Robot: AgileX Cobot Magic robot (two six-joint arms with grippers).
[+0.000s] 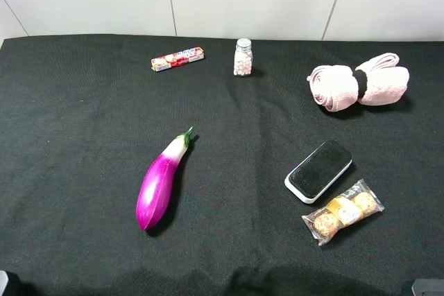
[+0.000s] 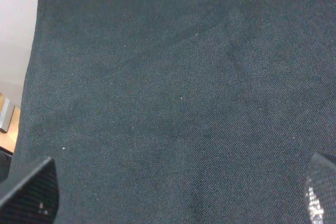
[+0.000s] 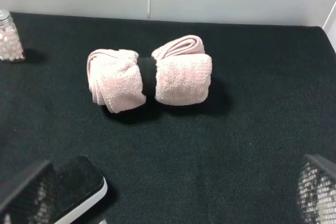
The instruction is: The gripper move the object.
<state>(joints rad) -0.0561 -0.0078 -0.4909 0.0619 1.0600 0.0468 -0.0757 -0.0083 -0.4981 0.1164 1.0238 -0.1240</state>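
Note:
The object (image 1: 318, 170), a flat rounded block with a black top on a white base, lies on the black cloth at the right of the exterior view. One end of it shows in the right wrist view (image 3: 79, 187), close to one finger. My right gripper (image 3: 168, 195) is open and empty, with its fingers spread wide just short of the block. My left gripper (image 2: 176, 198) is open and empty over bare black cloth, far from the block. In the exterior view only slivers of the arms show at the bottom corners.
A purple eggplant (image 1: 159, 181) lies left of centre. A clear-wrapped snack packet (image 1: 343, 211) lies right beside the block. A rolled pink towel (image 1: 359, 85) (image 3: 149, 74), a small jar of white pieces (image 1: 243, 57) and a candy roll (image 1: 177, 58) lie at the back. The cloth's edge (image 2: 32, 77) shows in the left wrist view.

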